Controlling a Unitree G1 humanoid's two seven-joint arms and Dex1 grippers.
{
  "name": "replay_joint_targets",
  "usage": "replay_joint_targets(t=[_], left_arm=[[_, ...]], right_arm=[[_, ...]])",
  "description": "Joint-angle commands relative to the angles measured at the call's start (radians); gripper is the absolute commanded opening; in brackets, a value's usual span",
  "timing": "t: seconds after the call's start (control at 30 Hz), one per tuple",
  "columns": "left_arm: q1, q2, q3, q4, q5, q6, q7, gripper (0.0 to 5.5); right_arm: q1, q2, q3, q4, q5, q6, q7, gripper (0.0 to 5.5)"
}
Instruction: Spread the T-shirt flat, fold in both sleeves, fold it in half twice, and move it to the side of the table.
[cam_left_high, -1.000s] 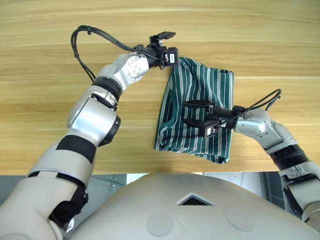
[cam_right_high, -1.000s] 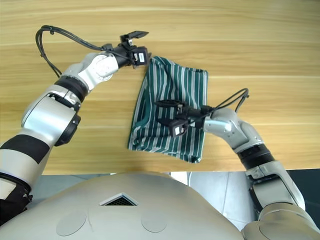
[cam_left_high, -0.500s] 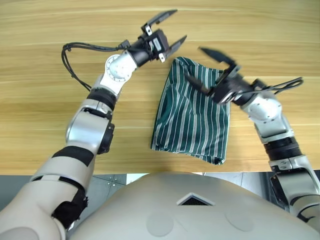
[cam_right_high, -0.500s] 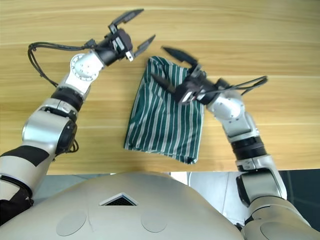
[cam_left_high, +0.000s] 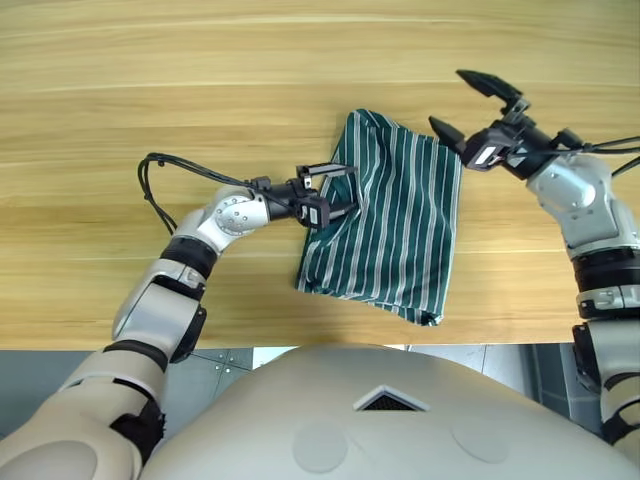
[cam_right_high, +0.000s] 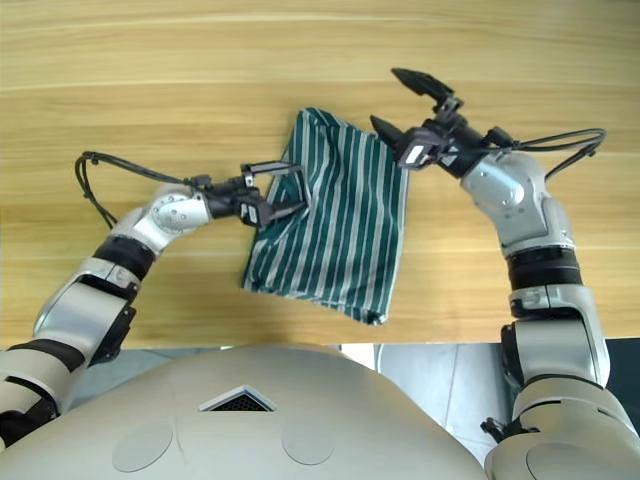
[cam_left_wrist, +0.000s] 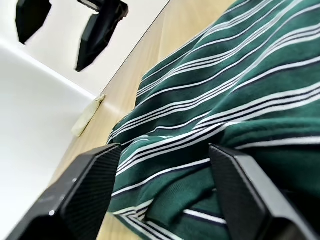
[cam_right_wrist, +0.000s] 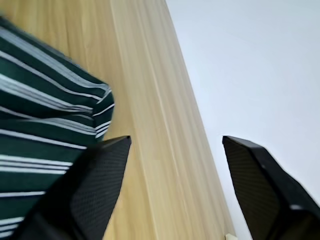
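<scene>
T-shirt (cam_left_high: 385, 225): dark green with thin white stripes, folded into a rough upright rectangle. It lies on the table in front of the robot, between the two arms.
T-shirt position: towards the near side of the table; the near right corner comes close to the table's front edge. The far edge sits about midway across the board.
T-shirt surface: the right part is mostly flat with the stripes running straight. The left edge is rumpled, and a fold of cloth is heaped up where the left gripper is.
Left gripper (cam_left_high: 348, 190): low over the table at the shirt's left edge, about halfway along it, pointing to the right into the cloth.
Left gripper opening: moderately spread, not closed. The left wrist view shows the heaped fold lying between the two fingers. One finger overlaps the fabric, but I cannot tell whether it presses on it. Nothing is clamped.
Right gripper (cam_left_high: 450, 100): raised, just beyond the shirt's far right corner, fingers pointing left and away from the robot.
Right gripper opening: wide and holding nothing. The right wrist view shows bare wood between the fingers, with the shirt's corner off to one side and clear of both.
Table (cam_left_high: 150, 60): light wood, grain running left to right.
Cable (cam_left_high: 150, 180): a black loop at the left forearm, hanging over the tabletop and well apart from the shirt.
</scene>
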Motion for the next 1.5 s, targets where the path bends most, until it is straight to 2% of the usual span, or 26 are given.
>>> replay_joint_targets(t=[0.03,0.23,0.37,0.43,0.53,0.6,0.7,0.8,1.03,1.2,1.4,1.5], left_arm=[[0.031,0.088,0.039,-0.08,0.039,0.048,0.07,3.24],[0.123,0.144,0.146,-0.395,-0.113,0.079,0.079,3.24],[0.167,0.139,0.148,-0.538,-0.168,0.122,0.048,3.24],[0.172,0.093,0.091,-0.56,-0.183,0.138,0.012,3.24],[0.163,0.018,0.001,-0.5,-0.138,0.153,-0.013,3.24],[0.128,-0.024,-0.033,-0.41,-0.051,0.183,0.029,3.24],[0.081,-0.046,-0.076,-0.296,0.082,0.21,0.107,3.24],[0.064,-0.041,-0.091,-0.241,0.128,0.209,0.15,3.24],[0.064,-0.007,-0.034,-0.164,0.124,0.237,0.28,3.24],[0.125,0.017,0.015,-0.208,0.038,0.218,0.281,3.24],[0.159,0.025,0.063,-0.113,-0.003,0.258,0.323,3.24],[0.163,0.009,0.051,-0.055,0.004,0.266,0.336,3.24]], right_arm=[[-0.099,0.047,0.068,0.145,-0.118,0.028,-0.074,3.38],[-0.183,0.086,0.147,0.364,-0.226,0.071,-0.202,3.38],[-0.226,0.108,0.191,0.455,-0.257,0.079,-0.264,3.38],[-0.24,0.116,0.206,0.481,-0.26,0.077,-0.288,3.38],[-0.255,0.13,0.231,0.498,-0.263,0.069,-0.303,3.38],[-0.263,0.135,0.244,0.506,-0.264,0.066,-0.309,3.38],[-0.277,0.139,0.258,0.512,-0.262,0.064,-0.314,3.38],[-0.284,0.142,0.27,0.518,-0.263,0.066,-0.318,3.38],[-0.29,0.132,0.29,0.536,-0.263,0.074,-0.334,3.38],[-0.284,0.125,0.299,0.547,-0.268,0.082,-0.345,3.38],[-0.281,0.118,0.309,0.543,-0.271,0.085,-0.352,3.38],[-0.281,0.117,0.313,0.542,-0.272,0.087,-0.355,3.38]])
